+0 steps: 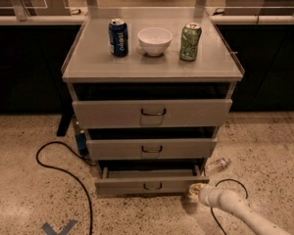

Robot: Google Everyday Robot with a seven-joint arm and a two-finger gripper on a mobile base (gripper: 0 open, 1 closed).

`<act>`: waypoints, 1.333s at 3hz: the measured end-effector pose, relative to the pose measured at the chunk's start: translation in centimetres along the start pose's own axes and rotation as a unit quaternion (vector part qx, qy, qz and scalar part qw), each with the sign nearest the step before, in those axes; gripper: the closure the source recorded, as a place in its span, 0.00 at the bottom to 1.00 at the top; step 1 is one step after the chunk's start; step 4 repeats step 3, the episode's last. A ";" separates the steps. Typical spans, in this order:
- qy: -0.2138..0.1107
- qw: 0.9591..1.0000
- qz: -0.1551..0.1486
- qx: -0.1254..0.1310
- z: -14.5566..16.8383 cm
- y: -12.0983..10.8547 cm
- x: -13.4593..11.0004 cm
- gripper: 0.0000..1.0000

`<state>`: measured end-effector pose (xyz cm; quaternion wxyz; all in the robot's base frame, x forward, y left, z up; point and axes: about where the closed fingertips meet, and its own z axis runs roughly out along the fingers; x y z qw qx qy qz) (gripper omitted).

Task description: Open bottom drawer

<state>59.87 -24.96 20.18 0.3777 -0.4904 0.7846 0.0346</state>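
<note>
The bottom drawer is the narrowest grey front of three, low near the floor, with a small dark loop handle at its centre. It stands pulled out a little, with a dark gap above it. My gripper is at the end of a white arm coming in from the lower right. It sits just off the drawer's right front corner, near the floor, away from the handle.
The cabinet top carries a blue can, a white bowl and a green can. A black cable loops on the floor at left. A plastic bottle lies at right. Dark counters stand behind.
</note>
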 end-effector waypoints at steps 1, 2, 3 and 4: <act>0.047 0.998 0.005 0.051 -6.7 2.2 7.1 1.00; 0.046 0.997 0.003 0.055 -7.5 5.3 7.9 0.81; 0.045 0.997 0.002 0.054 -7.4 5.3 7.8 0.58; 0.045 0.997 0.002 0.054 -7.4 5.3 7.8 0.58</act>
